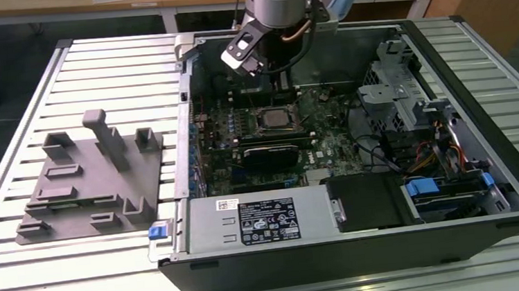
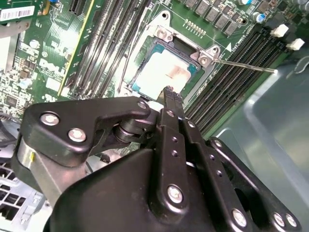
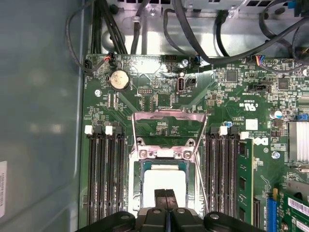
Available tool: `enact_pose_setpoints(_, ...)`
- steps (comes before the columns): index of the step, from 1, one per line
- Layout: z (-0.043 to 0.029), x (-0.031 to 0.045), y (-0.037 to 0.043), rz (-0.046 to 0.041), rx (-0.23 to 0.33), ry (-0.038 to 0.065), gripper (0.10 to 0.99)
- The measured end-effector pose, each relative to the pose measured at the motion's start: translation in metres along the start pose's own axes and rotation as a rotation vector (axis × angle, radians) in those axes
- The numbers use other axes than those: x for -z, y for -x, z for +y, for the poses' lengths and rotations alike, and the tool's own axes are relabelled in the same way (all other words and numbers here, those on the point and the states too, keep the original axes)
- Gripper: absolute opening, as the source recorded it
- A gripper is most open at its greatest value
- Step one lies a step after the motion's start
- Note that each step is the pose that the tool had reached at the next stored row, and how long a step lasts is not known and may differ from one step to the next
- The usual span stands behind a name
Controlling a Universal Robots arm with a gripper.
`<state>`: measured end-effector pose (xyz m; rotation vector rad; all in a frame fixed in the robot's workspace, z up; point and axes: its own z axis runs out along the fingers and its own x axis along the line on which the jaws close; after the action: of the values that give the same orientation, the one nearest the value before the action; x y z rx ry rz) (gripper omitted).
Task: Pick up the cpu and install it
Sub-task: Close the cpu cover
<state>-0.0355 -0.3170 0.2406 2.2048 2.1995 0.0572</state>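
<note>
The placing step is judged to be in hand. The cpu (image 3: 164,180) is seen lying flat in the socket (image 3: 141,174) on the motherboard (image 3: 145,99), its pale silvery top bordered by a thin green edge. The gripper (image 3: 166,194) is poised just above it, fingers closed together with nothing gripped. The retaining frame (image 3: 169,114) stands open. A straight, gentle path is judged necessary for any further move, so the chip is not nudged.

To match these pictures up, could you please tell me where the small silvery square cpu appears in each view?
Exterior view: the small flat silvery square cpu sits midway on the green motherboard.
Second wrist view: cpu just past the black end effector's tip.
First wrist view: cpu likewise just past that tip.
Shared landmark: the square metal-framed socket surrounding it.
</note>
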Motion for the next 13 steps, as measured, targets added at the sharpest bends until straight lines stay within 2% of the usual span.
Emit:
enact_pose_setpoints(7,0.0004,0.0094,-0.0001,0.0,0.0,-0.001,0.106)
enact_pose_setpoints(13,0.0011,0.0247,-0.0001,0.0,0.0,-0.001,0.106)
